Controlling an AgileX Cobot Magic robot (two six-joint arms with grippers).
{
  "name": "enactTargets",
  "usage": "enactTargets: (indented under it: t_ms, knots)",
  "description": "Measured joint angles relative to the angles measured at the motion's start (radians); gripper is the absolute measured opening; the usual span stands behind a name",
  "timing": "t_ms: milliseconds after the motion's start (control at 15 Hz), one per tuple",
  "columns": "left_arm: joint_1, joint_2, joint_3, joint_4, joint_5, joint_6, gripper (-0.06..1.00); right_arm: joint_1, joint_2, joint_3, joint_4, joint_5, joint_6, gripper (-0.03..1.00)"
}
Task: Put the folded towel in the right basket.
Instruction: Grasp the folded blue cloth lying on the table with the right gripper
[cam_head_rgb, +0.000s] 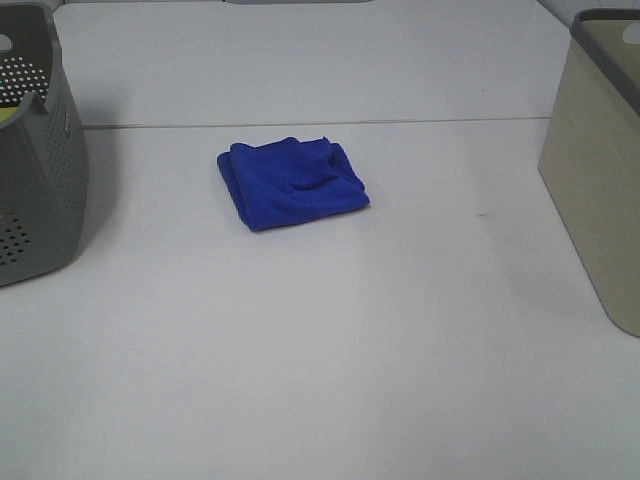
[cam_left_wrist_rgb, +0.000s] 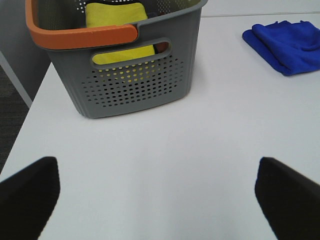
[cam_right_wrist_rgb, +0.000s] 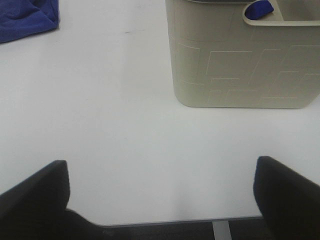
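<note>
At the wrists first: left pincer (cam_left_wrist_rgb: 157, 180) has its fingers spread wide, nothing between them but bare counter (cam_left_wrist_rgb: 165, 145). Right pincer (cam_right_wrist_rgb: 160, 182) is likewise spread wide and empty, with the counter's near edge just below it. Neither arm shows in the high view.

Outward from the right pincer: beige basket (cam_right_wrist_rgb: 240, 65) stands close ahead; towel (cam_right_wrist_rgb: 25, 17) lies farther off, well apart from it. Outward from the left pincer: grey basket (cam_left_wrist_rgb: 135, 85), perforated, stands near, with the towel beyond it.

High view: towel folded, flat on the counter, just up and left of frame centre, touching nothing. Grey basket at the left edge of the frame, beige basket at the right edge.

Step, as judged: start of the task; the reach for the towel is not yet begun. Next move calls for one arm to travel to the towel, come down with fingers apart, pinch through all layers so the fold holds, then lift clear of the beige basket's rim before release.

View differences: only the right wrist view shows a blue item (cam_right_wrist_rgb: 260, 8) already inside the beige basket. Only the left wrist view shows an orange handle (cam_left_wrist_rgb: 82, 35) on the grey basket. Only the high view shows the whole towel between both baskets.
</note>
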Motion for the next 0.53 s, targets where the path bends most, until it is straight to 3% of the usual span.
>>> enactTargets:
  t_ms: [533]
  knots:
    - [0.000, 0.000, 0.000, 0.000, 0.000, 0.000, 0.99, 0.000, 0.000, 0.000, 0.000, 0.000, 0.000, 0.96]
